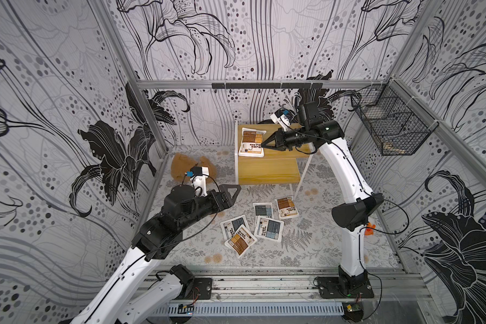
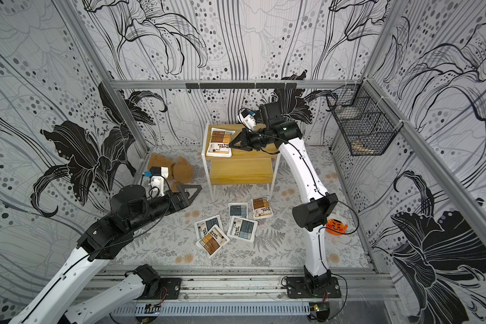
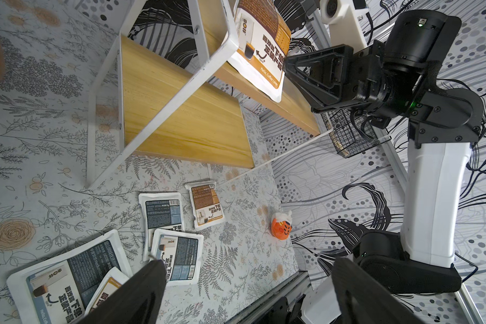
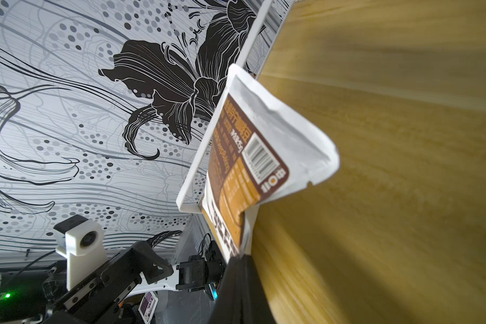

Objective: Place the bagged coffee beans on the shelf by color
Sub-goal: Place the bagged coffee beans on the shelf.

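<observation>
One brown pouch (image 1: 251, 141) lies on the upper board of the shelf (image 1: 267, 168), at the end toward the left arm. Right fingers (image 1: 265, 143) are clenched on its edge, and one corner curls up. Five other pouches (image 1: 269, 228) lie scattered on the surface (image 1: 306, 246) before the shelf, some overlapping. Left fingers (image 3: 146, 291) are spread wide, empty, above the surface near a teddy bear (image 1: 180, 165).

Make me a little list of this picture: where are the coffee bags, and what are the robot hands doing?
shelf: two yellow boards, white frame
top board: one brown pouch
table: three blue-grey pouches, two brown pouches
right gripper: shut on the brown pouch's edge
left gripper: open, empty, above the table
also there: teddy bear, orange toy, wire basket
</observation>
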`<state>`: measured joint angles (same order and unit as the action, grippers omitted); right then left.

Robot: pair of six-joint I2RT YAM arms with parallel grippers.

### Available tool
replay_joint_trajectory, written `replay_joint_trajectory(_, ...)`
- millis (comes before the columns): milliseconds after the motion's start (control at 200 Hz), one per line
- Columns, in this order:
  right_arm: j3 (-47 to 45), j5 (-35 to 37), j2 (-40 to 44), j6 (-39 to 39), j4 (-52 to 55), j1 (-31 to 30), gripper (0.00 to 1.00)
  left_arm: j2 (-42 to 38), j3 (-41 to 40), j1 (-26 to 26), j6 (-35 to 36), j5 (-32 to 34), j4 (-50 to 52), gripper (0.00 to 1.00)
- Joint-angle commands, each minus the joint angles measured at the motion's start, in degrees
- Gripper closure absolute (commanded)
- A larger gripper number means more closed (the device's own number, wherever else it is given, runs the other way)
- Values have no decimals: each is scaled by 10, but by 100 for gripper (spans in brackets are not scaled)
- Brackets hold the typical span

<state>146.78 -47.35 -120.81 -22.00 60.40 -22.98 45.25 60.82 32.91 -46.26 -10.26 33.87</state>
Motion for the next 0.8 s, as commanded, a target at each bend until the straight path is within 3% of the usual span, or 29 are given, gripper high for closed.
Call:
replay_joint_trajectory(0, 15, -17, -11, -11, -12, 3, 80, -3, -6, -6, 13, -10, -10, 3)
replay_joint_trajectory(130, 15, -14, -10, -18, -19, 3, 58, -2, -11, -8, 11, -16, -12, 3)
replay_joint_trajectory(240, 16, -13, -10, -26, -29, 3, 51, -5, -18, -8, 7, -18, -16, 3)
replay_joint_trajectory(796, 17, -26, -26, -108, -127, 3, 48, -24, -51, -10, -5, -18, -25, 3)
